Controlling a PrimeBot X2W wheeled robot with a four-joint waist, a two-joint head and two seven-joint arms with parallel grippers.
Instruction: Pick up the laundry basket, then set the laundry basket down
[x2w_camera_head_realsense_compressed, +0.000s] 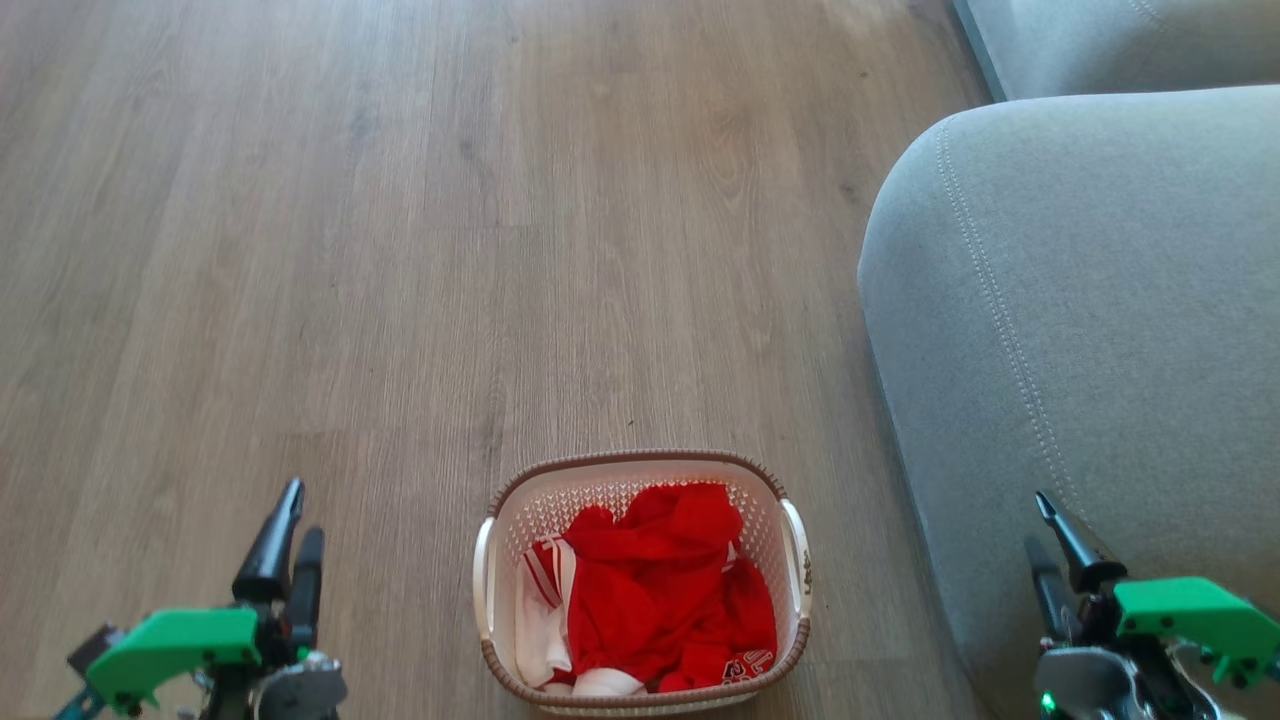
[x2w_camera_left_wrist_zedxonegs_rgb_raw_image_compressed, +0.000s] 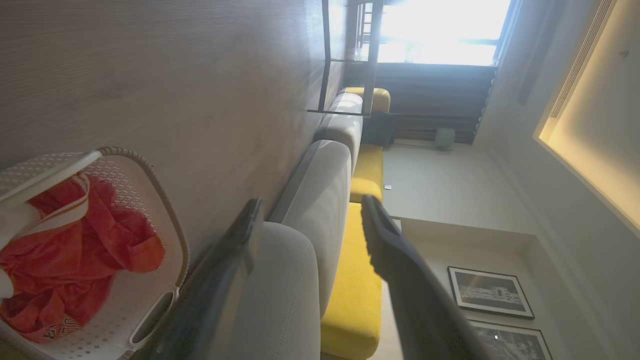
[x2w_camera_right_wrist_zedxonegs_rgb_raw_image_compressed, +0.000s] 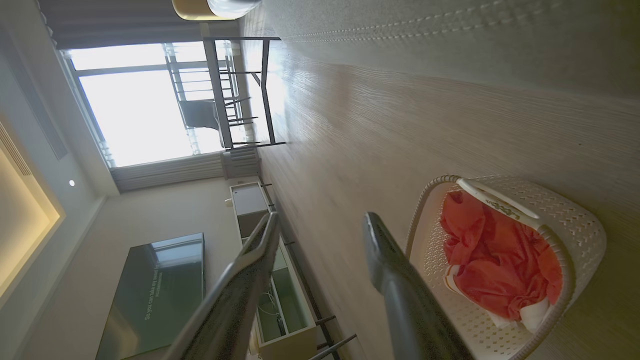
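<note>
Far left of the laundry basket (x2w_camera_head_realsense_compressed: 640, 457), well apart from it: left jaws. Dark fingers (x2w_camera_head_realsense_compressed: 270, 555) overlapping side-on in the head view, so no gap to judge there. Spread wide and holding nothing in the left wrist view, with the basket (x2w_camera_left_wrist_zedxonegs_rgb_raw_image_compressed: 127, 175) off to one side, cut off at that view's edge. Green housing (x2w_camera_head_realsense_compressed: 170, 650) under the fingers clipped by the lower border.

Between those jaws and the basket: bare wooden floor (x2w_camera_head_realsense_compressed: 400, 250).

Standing upright on that floor, at bottom centre of the head view: the basket itself, its near rim just inside the frame edge. Heaped inside: red-and-white clothes (x2w_camera_head_realsense_compressed: 660, 590), hiding the bottom. Pale print on the red cloth near the front, too crumpled to read. On the right handle (x2w_camera_head_realsense_compressed: 797, 560), small dark lettering, too small to make out.

Right of the basket, near it with a strip of floor between: grey sofa (x2w_camera_head_realsense_compressed: 1080, 300), running out of frame at the top and side.

Far right of the basket, in front of the sofa: right jaws, fingers (x2w_camera_head_realsense_compressed: 1070, 540) partly overlapping. Spread wide and empty in the right wrist view, clear of the basket (x2w_camera_right_wrist_zedxonegs_rgb_raw_image_compressed: 575, 220).
</note>
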